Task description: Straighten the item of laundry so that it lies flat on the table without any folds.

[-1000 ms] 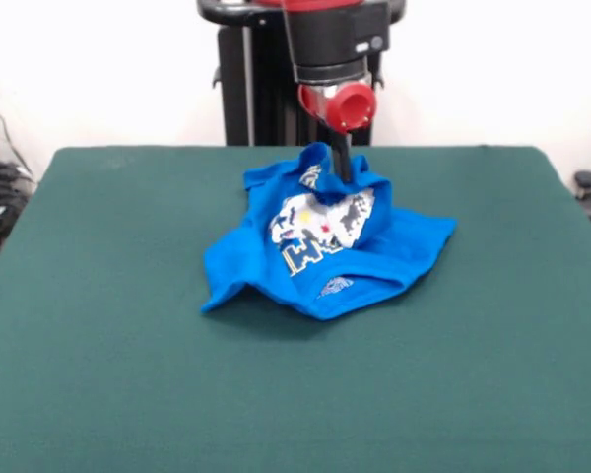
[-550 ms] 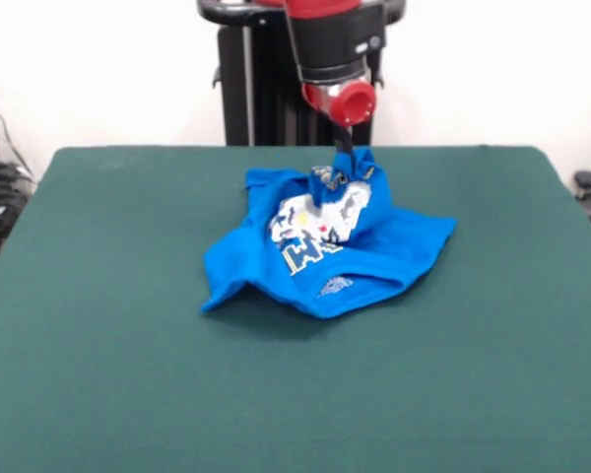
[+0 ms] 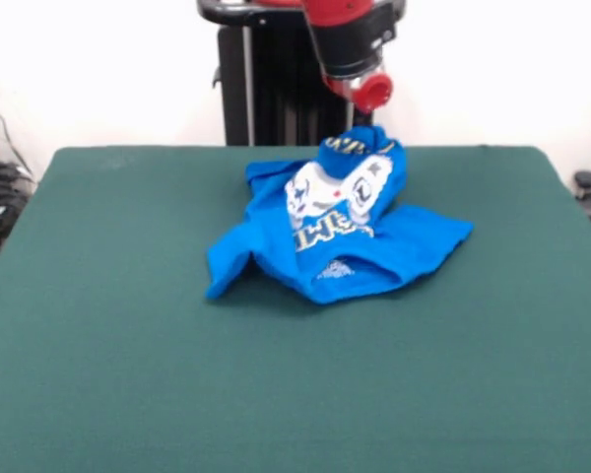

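One shirt (image 3: 335,232) lies crumpled at upper centre of the table (image 3: 108,374), its top fold raised toward the gripper (image 3: 367,126), apparently to draw out creases. The gripper is clamping the cloth.

The blue shirt (image 3: 325,232) carries white and yellow block lettering under a pixel print, but folds distort it and no word can be read with certainty

Gripper (image 3: 366,130) tips buried in the raised T-shirt (image 3: 325,241) folds.
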